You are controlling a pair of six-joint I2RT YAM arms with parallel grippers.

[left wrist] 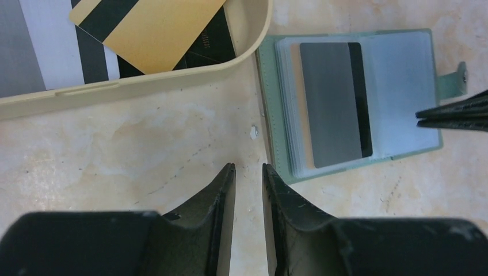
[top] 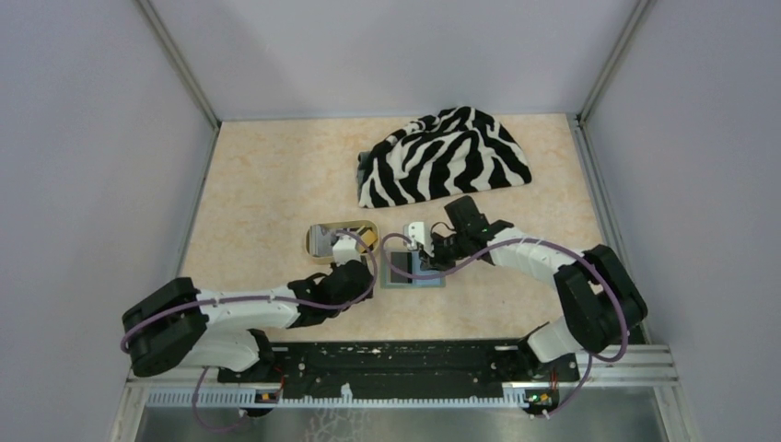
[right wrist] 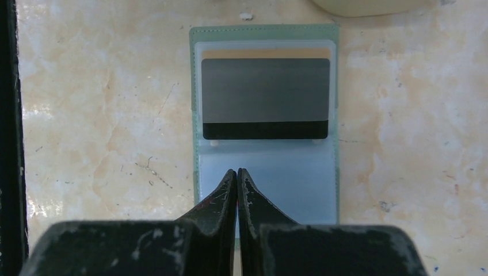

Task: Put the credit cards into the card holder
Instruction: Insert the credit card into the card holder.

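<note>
The card holder [left wrist: 403, 69] lies open on the table, sage-green with a pale blue-grey inside [right wrist: 288, 178]. A grey card with a black stripe [left wrist: 331, 103] sits in its clear sleeve [right wrist: 265, 95]. More credit cards, a yellow-orange one [left wrist: 155, 34] among them, lie in the tan tray [left wrist: 138, 86]. My left gripper [left wrist: 248, 168] hovers over bare table between tray and holder, its jaws a narrow gap apart with nothing in them. My right gripper [right wrist: 237, 171] is shut, with its tips over the holder's empty inner half. From above, the holder [top: 413, 269] lies just right of my left gripper.
A zebra-striped cloth [top: 444, 157] lies at the back of the table. The tan tray [top: 341, 241] stands just left of the holder. Grey walls close in the table on three sides. A small white crumb [left wrist: 253, 131] lies beside the holder's edge.
</note>
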